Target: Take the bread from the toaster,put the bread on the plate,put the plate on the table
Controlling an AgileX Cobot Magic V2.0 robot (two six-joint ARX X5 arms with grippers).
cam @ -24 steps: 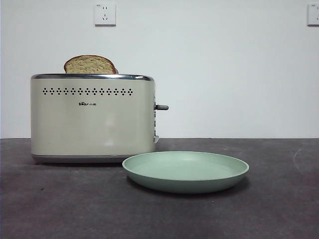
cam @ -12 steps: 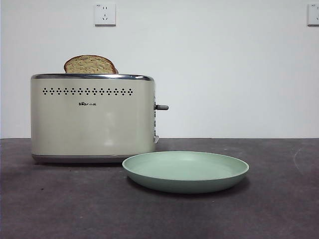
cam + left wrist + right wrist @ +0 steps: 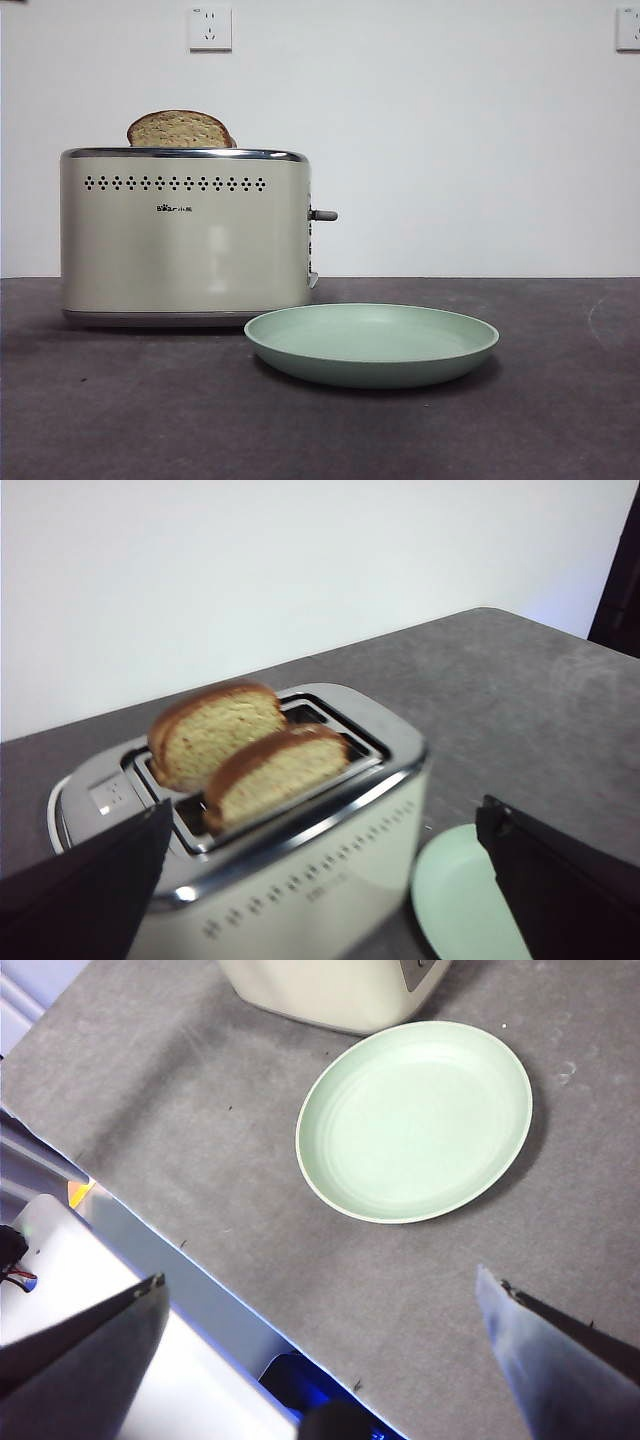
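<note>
While nothing's gripped yet: cream toaster sitting on the left of the dark grey table, chrome rim on top, row of little diamond holes, grey lever poking out its right side. From the front, only 1 domed brown slice visible above the rim – the bread, standing upright in its slot. Left wrist view gives 2 slices, 1 per slot, both sticking up – a bit blurry, can't tell which one matches the front view's. Just right of the toaster and a little nearer the camera: mint-green plate, flat on the table, nothing on it, rim close to the toaster's base but apart. Over on the wall, 2 white sockets, one above the toaster and one at the far right edge.

Left gripper up above the toaster, jaws spread wide, holding nothing. Right gripper high over the table's near edge, looking down at the plate – also spread wide, holding nothing.
</note>
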